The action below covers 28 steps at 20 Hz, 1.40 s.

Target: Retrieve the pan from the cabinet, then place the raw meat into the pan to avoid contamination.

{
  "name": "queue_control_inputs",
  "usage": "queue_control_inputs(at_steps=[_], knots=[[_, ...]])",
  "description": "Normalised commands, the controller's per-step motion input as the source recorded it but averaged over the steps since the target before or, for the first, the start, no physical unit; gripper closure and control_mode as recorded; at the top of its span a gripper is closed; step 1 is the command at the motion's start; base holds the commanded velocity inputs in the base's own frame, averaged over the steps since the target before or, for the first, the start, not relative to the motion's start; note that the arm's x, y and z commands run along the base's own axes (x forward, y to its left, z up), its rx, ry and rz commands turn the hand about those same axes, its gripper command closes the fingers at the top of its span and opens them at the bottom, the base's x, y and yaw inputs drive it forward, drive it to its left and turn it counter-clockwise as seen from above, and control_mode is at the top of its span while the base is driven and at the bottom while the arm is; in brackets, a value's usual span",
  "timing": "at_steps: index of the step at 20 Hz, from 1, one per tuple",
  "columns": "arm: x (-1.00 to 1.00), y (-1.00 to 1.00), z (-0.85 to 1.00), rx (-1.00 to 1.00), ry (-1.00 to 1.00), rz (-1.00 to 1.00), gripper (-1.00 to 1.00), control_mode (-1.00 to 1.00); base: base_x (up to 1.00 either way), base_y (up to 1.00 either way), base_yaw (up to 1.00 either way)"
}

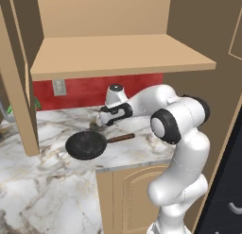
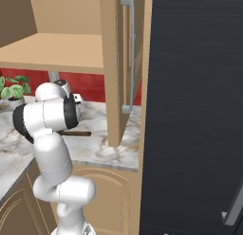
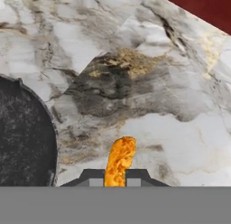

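The round black pan (image 1: 86, 145) lies on the marble counter (image 1: 56, 181), its brown handle (image 1: 120, 138) pointing right toward the arm. The handle (image 2: 76, 133) pokes out from behind the arm in the right base view. My gripper (image 1: 98, 121) hangs low over the counter just behind and right of the pan. In the hand view my gripper (image 3: 113, 180) is shut on a strip of orange raw meat (image 3: 120, 157) that stands between the fingertips. The pan's grey mottled inside (image 3: 22, 137) shows at the left, apart from the meat. The tan cabinet stands open above, with a bare shelf (image 1: 123, 56).
The open cabinet doors hang at the left (image 1: 21, 87) and at the right, the latter with a silver bar handle (image 2: 128, 54). A tall black appliance (image 2: 199, 111) borders the counter on the right. A potted plant (image 2: 14, 89) and a red backsplash (image 1: 94, 89) stand behind.
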Motion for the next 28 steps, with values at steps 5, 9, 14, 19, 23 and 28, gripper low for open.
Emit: queue_control_inputs(at_steps=[5,9,14,19,23,28], knots=[[-0.52,0.41,0.04,0.00,0.00,0.05,1.00,-1.00,0.00,0.00,0.00],[-0.59,0.39,0.00,0.00,0.00,0.06,1.00,-1.00,0.00,0.00,0.00],[-0.48,0.40,-0.02,0.00,0.00,0.07,1.00,-1.00,0.00,0.00,0.00],[-0.22,0.35,-0.14,0.00,-0.02,0.08,1.00,-1.00,0.00,0.00,0.00],[0.01,0.29,-0.23,0.00,0.00,0.04,1.00,-1.00,0.00,0.00,0.00],[0.10,0.27,-0.40,0.00,-0.01,0.03,1.00,-1.00,0.00,0.00,0.00]])
